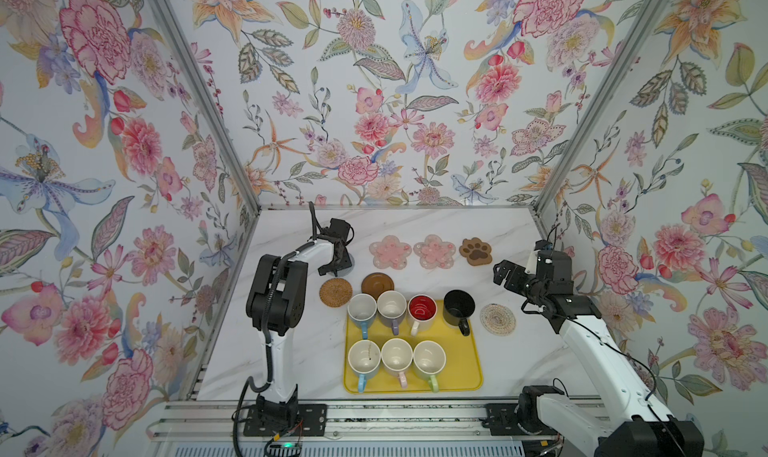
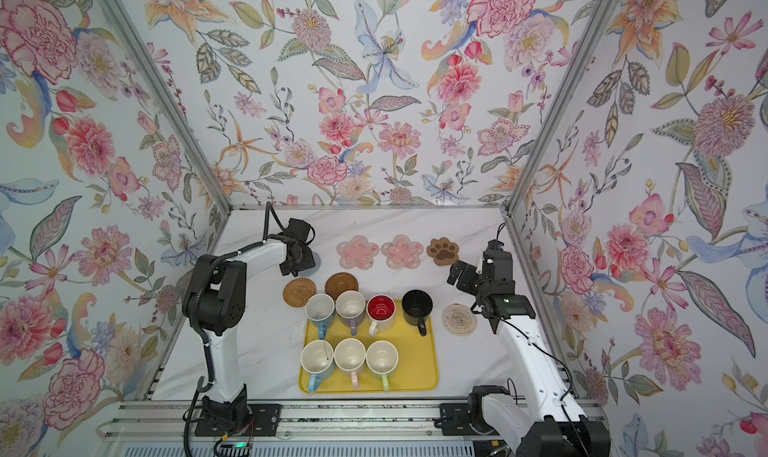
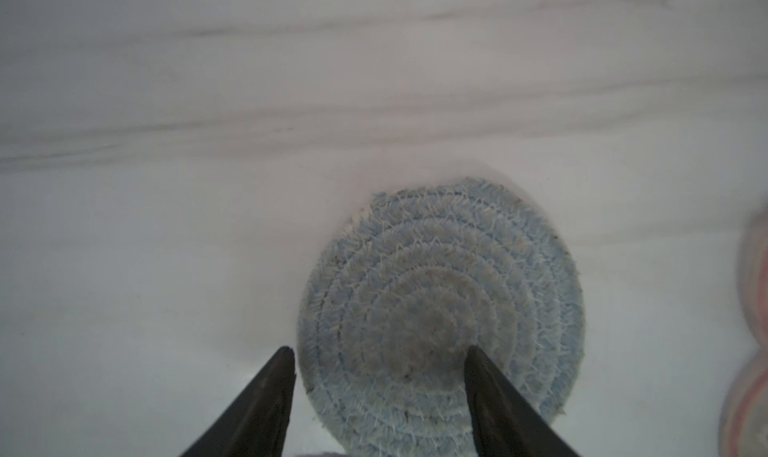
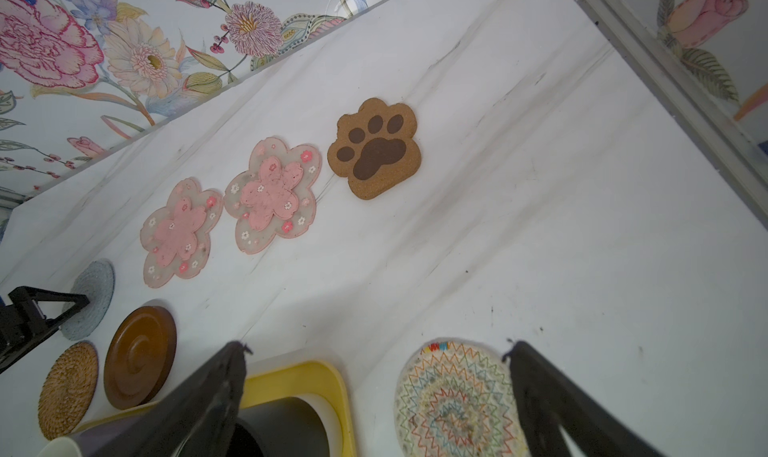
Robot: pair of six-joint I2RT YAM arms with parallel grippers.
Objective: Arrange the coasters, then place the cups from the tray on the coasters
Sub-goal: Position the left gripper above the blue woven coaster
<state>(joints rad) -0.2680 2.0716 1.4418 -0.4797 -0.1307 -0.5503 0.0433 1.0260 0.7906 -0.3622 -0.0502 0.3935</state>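
Note:
My left gripper point(image 3: 379, 351) is down at the grey-blue round knit coaster point(image 3: 440, 292), open: one fingertip is over the coaster's middle, the other just off its edge. In a top view this gripper point(image 1: 333, 269) hides most of that coaster point(image 1: 348, 268). Two pink flower coasters point(image 1: 390, 252) point(image 1: 435, 251) and the brown paw point(image 1: 476, 251) form a back row. Rattan point(image 1: 336, 292) and wooden disc point(image 1: 376, 282) lie behind the yellow tray point(image 1: 465, 376), which holds several cups, including the black one point(image 1: 458, 307). My right gripper point(image 4: 374, 347) hangs open and empty above the rope spiral coaster point(image 4: 453, 405).
The floral side walls and their metal frame posts point(image 1: 557, 193) close in the marble table point(image 1: 519, 363) on three sides. The arm bases are bolted to a rail point(image 1: 374, 421) along the front edge.

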